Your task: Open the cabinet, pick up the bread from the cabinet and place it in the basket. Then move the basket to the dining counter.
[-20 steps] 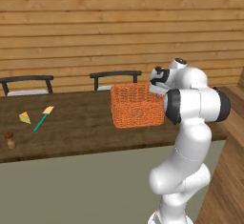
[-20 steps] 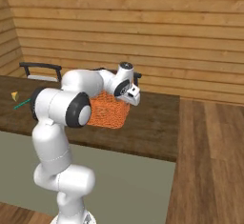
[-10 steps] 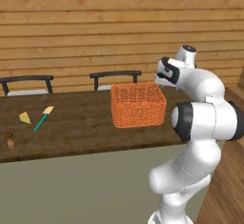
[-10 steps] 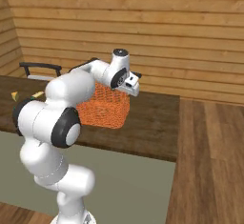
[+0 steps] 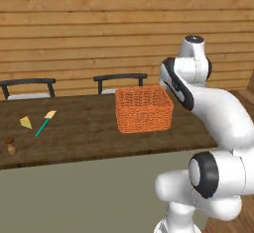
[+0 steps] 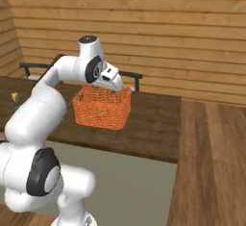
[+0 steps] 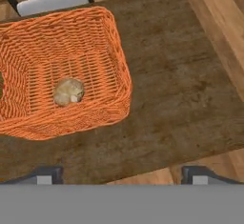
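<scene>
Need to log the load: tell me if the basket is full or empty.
Nearly empty: the basket holds only the bread on its floor.

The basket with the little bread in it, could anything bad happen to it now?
Maybe two things. The gripper hangs open just above the basket, so a careless swing of the arm might bump the rim and shove it. The basket also sits toward the end of the dining counter, so a hard push that way could slide it off, bread and all.

horizontal wood-plank wall (image 5: 74, 33) behind two black-backed chairs (image 5: 120, 82); plank floor (image 6: 211, 162) right of them.
</scene>
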